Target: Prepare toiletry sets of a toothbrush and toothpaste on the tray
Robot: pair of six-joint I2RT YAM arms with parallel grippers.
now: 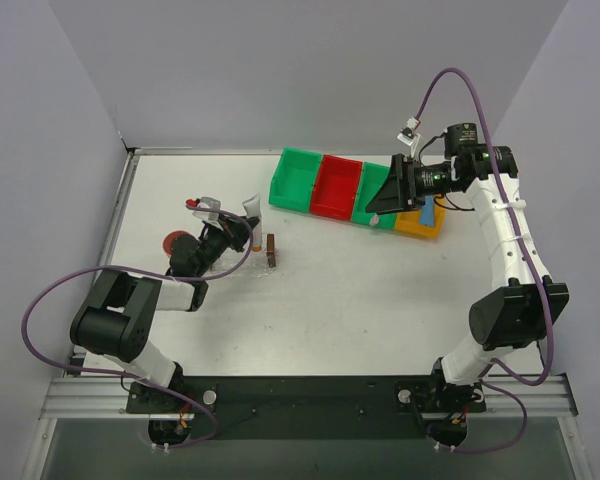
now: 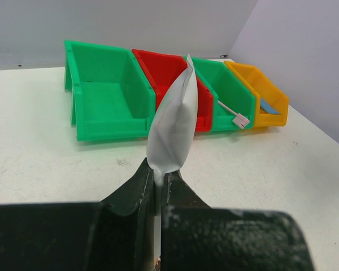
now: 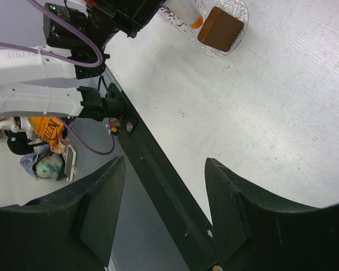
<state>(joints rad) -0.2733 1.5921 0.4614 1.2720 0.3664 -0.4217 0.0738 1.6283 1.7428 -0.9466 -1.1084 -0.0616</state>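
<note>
Toothpaste tube [image 2: 172,130] clamped in L pincer [image 2: 160,174]; R pincer [image 3: 165,165] half-open, empty.

Pale tube and black fingers against bright bins on a white table

The left gripper [image 2: 160,176] is matt black, and the grey-white toothpaste [image 2: 172,127] in it has a silvery sheen. Ahead of it are a green bin [image 2: 104,99], a red bin [image 2: 161,68], a second green bin [image 2: 229,90] with the pale, pink-tinged toothbrush [image 2: 233,113], and a yellow bin [image 2: 265,84] with the blue toothpaste [image 2: 269,107]. The table [image 2: 45,164] is off-white. Beyond the dark right gripper [image 3: 165,164], the clear tray [image 3: 240,8] glints silver around a brown block [image 3: 220,28]. The cable [image 3: 73,42] is purple.
</note>
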